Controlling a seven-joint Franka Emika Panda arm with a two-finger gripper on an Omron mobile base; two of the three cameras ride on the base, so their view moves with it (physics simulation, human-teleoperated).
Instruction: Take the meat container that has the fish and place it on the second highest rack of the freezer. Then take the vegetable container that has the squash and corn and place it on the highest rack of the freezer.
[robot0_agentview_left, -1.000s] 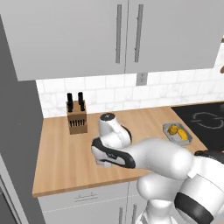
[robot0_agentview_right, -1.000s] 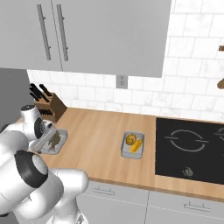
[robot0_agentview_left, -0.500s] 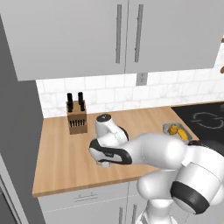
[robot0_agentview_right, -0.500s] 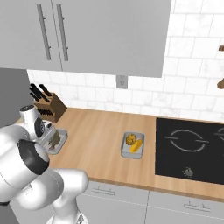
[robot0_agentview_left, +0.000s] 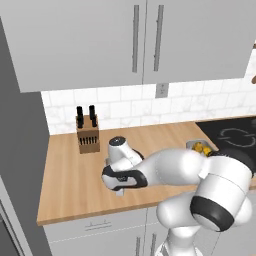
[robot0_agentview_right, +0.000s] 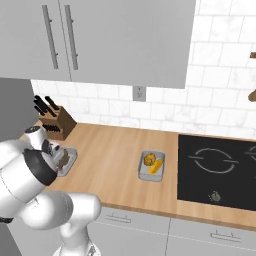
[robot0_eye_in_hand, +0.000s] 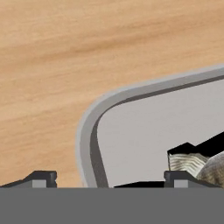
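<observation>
The meat container (robot0_eye_in_hand: 89, 131) is a grey tray on the wooden counter, and a piece of the fish (robot0_eye_in_hand: 212, 168) shows at its lower right in the hand view. My gripper (robot0_eye_in_hand: 111, 177) is open and low over the tray's corner, with the rim between its fingers (robot0_eye_in_hand: 41, 177). From the right base view the meat container (robot0_agentview_right: 68, 161) lies at the counter's left, half hidden behind my arm. The vegetable container (robot0_agentview_right: 152, 165) with squash and corn sits mid-counter, also seen as the vegetable container (robot0_agentview_left: 199, 147) behind my arm.
A knife block (robot0_agentview_right: 56, 123) stands against the tiled wall just behind the meat container. A black cooktop (robot0_agentview_right: 220, 170) fills the counter's right end. Grey wall cabinets (robot0_agentview_left: 140, 40) hang overhead. A tall grey appliance side (robot0_agentview_left: 20, 150) borders the counter on the left.
My hand has shifted slightly left and down toward the meat container, and my elbow has swung further forward. Both containers stay where they were.
</observation>
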